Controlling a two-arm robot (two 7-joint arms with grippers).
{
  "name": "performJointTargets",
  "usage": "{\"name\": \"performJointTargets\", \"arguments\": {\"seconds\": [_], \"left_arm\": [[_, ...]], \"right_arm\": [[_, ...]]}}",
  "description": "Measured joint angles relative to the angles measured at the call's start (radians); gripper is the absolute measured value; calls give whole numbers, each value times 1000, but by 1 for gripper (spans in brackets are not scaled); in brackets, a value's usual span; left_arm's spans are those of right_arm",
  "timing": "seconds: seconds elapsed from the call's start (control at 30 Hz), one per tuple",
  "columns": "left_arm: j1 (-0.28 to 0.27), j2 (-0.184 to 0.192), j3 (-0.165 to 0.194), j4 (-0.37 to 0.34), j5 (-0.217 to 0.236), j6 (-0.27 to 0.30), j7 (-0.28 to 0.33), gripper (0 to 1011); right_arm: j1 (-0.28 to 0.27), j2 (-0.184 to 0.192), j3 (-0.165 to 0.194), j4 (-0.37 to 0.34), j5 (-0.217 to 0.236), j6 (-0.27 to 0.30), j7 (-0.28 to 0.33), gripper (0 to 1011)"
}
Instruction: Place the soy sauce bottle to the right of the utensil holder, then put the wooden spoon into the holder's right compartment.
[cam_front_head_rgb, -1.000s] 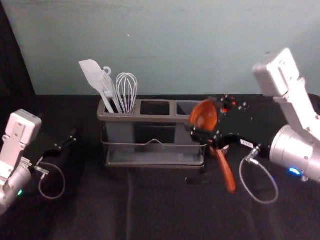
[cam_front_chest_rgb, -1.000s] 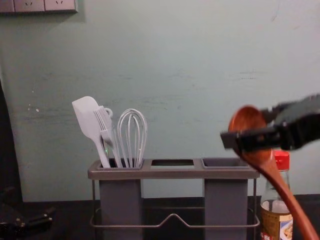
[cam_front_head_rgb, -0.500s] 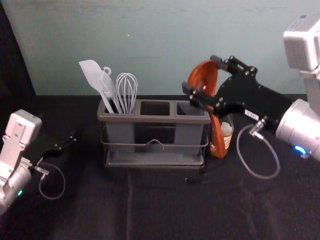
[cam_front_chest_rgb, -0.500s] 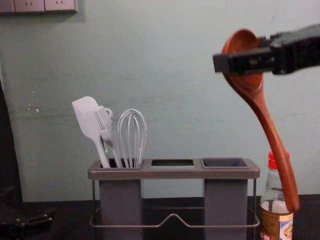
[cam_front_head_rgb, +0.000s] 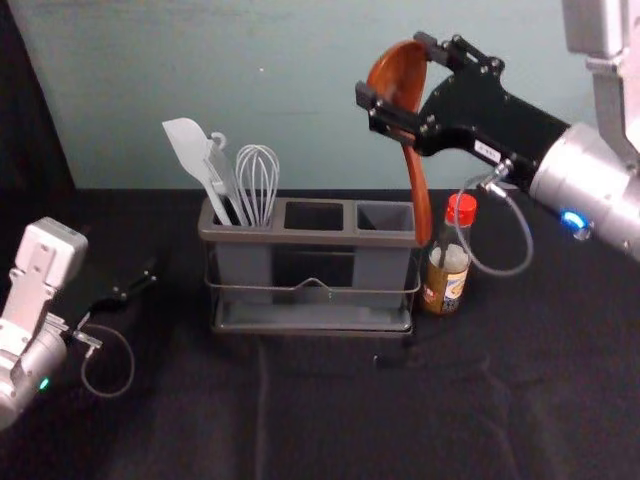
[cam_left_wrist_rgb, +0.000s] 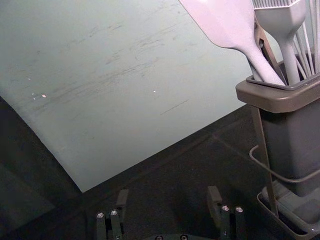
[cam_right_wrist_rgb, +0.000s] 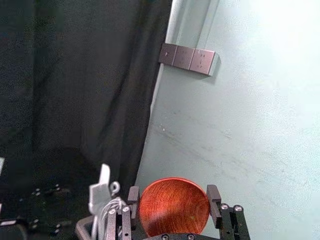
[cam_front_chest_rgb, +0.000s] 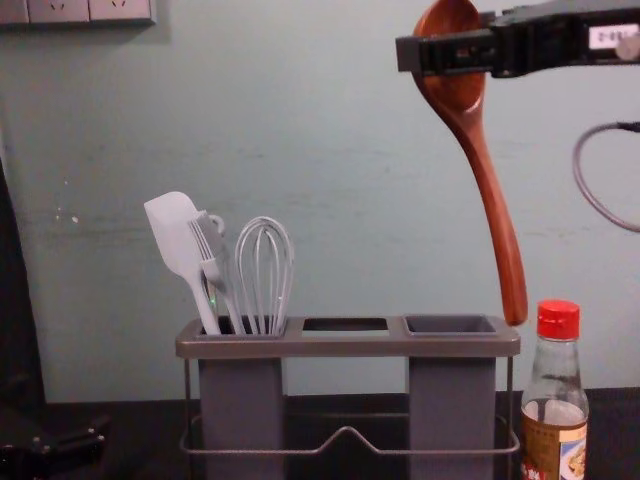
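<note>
Clasping the wooden spoon (cam_front_head_rgb: 418, 190): your right gripper (cam_front_head_rgb: 394, 70), above the holder's (cam_front_head_rgb: 335, 238) right end; bowl partly hidden.
Soy sauce bottle (cam_front_head_rgb: 445, 287): right of holder, no longer behind spoon.
Left gripper (cam_front_head_rgb: 147, 276): left of holder, parted.

Spatula (cam_front_chest_rgb: 174, 238), brush (cam_front_chest_rgb: 209, 244) and whisk (cam_front_chest_rgb: 265, 232) stand together, wall sockets (cam_right_wrist_rgb: 184, 58) and black curtain (cam_right_wrist_rgb: 90, 75) beyond.

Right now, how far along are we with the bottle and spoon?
Done, by the look of it: the soy sauce bottle stands upright just right of the utensil holder. In hand: the right gripper grips the wooden spoon by its bowl, handle down near the holder's right end. Left: getting the handle into the empty right compartment and releasing. The left gripper is parked left of the holder.
</note>
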Motion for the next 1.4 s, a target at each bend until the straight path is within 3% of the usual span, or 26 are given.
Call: {"name": "performJointTargets", "arguments": {"seconds": [0.3, 0.83, 1.13, 1.4], "left_arm": [[0, 0, 0, 0, 0, 0, 0, 1011], [0, 0, 0, 0, 0, 0, 0, 1011], [0, 0, 0, 0, 0, 0, 0, 1011], [0, 0, 0, 0, 0, 0, 0, 1012]], "right_arm": [[121, -37, -45, 129, -6, -5, 18, 833], [235, -95, -108, 299, -19, -12, 39, 833], [254, -112, -129, 337, -29, -14, 44, 833], [213, -99, -132, 319, -26, -18, 51, 833]]}}
